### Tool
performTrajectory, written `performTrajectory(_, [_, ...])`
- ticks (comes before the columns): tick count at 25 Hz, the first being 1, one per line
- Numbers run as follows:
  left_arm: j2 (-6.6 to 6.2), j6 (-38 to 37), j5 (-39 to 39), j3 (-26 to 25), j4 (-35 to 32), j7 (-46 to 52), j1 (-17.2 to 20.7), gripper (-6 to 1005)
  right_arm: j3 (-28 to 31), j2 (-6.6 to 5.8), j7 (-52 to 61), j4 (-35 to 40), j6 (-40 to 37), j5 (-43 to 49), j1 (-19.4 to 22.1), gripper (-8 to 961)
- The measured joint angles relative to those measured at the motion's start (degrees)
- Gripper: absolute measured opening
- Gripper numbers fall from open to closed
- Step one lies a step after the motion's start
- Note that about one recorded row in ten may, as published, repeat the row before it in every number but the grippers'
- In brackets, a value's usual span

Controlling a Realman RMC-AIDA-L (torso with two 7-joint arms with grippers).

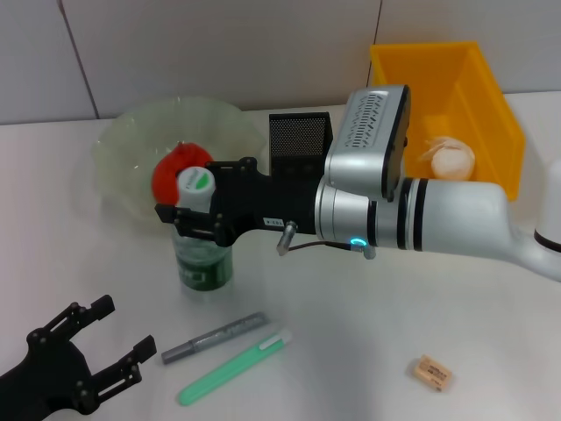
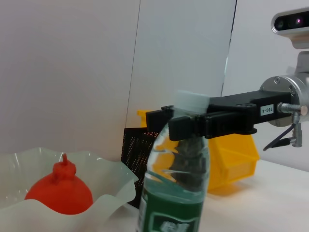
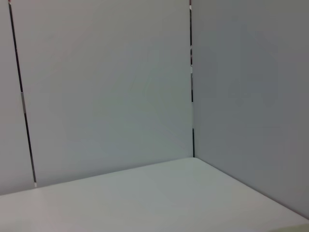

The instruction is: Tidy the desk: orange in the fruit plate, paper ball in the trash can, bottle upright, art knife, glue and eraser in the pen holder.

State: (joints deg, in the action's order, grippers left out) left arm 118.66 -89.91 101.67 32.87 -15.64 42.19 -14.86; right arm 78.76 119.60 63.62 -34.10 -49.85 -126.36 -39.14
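The right claw [image 1: 186, 219] is gripping the upright green-labelled bottle's [image 1: 202, 263] neck — label unreadable; the left claw [image 1: 103, 338] is resting spread apart.

pen holder [image 1: 298, 145]: lower half hidden behind right arm | left hand [image 1: 79, 364]: cut off by frame corner

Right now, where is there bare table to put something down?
Bare table lies between the pens and the eraser, below the right arm. It is crowded around the bottle, held by the right hand, beside the plate and holder.
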Motion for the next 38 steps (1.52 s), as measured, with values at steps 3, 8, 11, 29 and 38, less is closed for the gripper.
performTrajectory(3, [0.00,0.00,0.01,0.00,0.00,0.00,0.00,818,0.01,0.04,0.00,-0.93,-0.01,0.00,1.24,473])
performTrajectory(8, [0.00,0.00,0.02,0.00,0.00,0.00,0.00,817,0.26,-0.14,0.00,-2.93,-0.92,0.03,3.64,622])
performTrajectory(11, [-0.01,0.00,0.02,0.00,0.00,0.00,0.01,817,0.77,-0.26,0.01,-3.58,-2.47,0.12,4.85,717])
performTrajectory(29, [-0.03,-5.21,0.04,1.26,-0.13,-2.68,-1.58,816,19.36,-0.91,0.02,-15.00,-21.64,2.31,28.61,780])
performTrajectory(38, [0.18,-5.73,0.22,5.24,0.23,-2.84,-3.14,816,36.65,-0.60,0.73,-15.57,-40.39,19.42,36.63,780])
